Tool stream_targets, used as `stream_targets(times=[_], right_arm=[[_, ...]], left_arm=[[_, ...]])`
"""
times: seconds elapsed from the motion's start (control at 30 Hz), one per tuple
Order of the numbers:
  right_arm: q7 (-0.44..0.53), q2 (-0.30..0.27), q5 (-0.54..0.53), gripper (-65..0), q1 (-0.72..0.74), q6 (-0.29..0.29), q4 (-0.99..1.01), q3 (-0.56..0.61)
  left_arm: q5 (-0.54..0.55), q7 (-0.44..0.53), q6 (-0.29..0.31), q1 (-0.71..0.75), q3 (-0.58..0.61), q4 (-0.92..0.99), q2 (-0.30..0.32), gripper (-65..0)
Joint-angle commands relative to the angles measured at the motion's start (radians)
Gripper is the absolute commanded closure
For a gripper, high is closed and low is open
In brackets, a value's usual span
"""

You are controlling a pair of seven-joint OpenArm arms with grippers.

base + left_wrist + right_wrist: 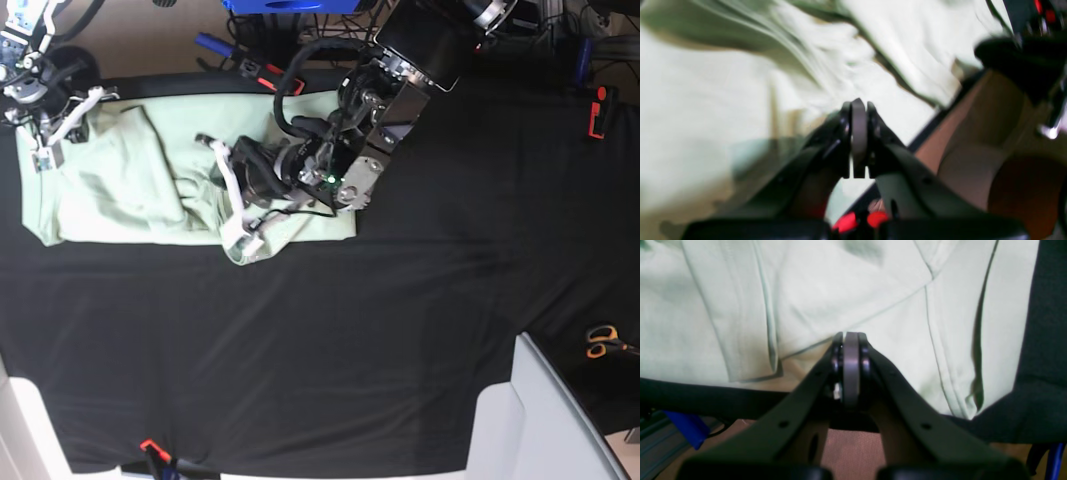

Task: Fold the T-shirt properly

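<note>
The pale green T-shirt (130, 190) lies bunched in a rough band at the back left of the black cloth (330, 340), with creases and folded layers. My left gripper (235, 190) hangs over the shirt's right part. In the blurred left wrist view the left gripper (858, 103) is shut, pads pressed together, with rumpled shirt (706, 100) behind it. My right gripper (50, 140) is at the shirt's far left end. In the right wrist view the right gripper (850, 336) is shut just above a folded sleeve and seam of the shirt (840, 290), with no cloth visible between its pads.
Orange-handled scissors (601, 342) lie at the right edge. A pale box (545, 420) stands at the front right corner. Red clamps (597, 112) (150, 446) grip the cloth's edges. The table edge (706, 396) runs just under the right gripper.
</note>
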State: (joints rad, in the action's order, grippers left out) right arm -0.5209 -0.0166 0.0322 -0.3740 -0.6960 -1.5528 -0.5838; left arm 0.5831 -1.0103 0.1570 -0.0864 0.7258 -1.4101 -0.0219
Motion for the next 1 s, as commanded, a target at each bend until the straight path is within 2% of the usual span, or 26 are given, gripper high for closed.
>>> stream_targets(times=[0.0,0.13,0.27,0.47,0.6,0.9,0.97], right_arm=[[0.020,-0.010,-0.010,-0.3,0.000,-0.002,-0.013,-0.003],[0.020,-0.009,-0.010,-0.3,0.000,-0.002,-0.013,-0.003],[0.020,-0.009,-0.010,-0.3,0.000,-0.002,-0.013,-0.003],[0.020,-0.010,-0.010,-0.3,0.002,-0.002,0.025,-0.003],[0.020,-0.010,-0.010,-0.3,0.002,-0.002,0.044,-0.003],[0.020,-0.010,-0.010,-0.3,0.016,-0.002,0.047,-0.003],[0.020,-0.010,-0.010,-0.3,0.016,-0.002,0.047,-0.002]], left_arm=[[0.021,0.017,0.025,-0.033,0.021,-0.018,-0.013,0.0],[0.021,0.017,0.072,-0.069,0.090,-0.019,-0.008,0.0],[0.013,0.020,0.071,-0.062,0.048,-0.056,0.012,0.0],[0.011,0.018,-0.043,-0.026,-0.067,-0.163,0.072,0.0],[0.011,0.020,-0.141,-0.039,-0.064,-0.114,0.099,0.0],[0.011,0.025,-0.147,-0.040,-0.061,0.010,0.070,0.0],[0.011,0.026,-0.147,-0.045,-0.025,0.005,0.070,0.0]])
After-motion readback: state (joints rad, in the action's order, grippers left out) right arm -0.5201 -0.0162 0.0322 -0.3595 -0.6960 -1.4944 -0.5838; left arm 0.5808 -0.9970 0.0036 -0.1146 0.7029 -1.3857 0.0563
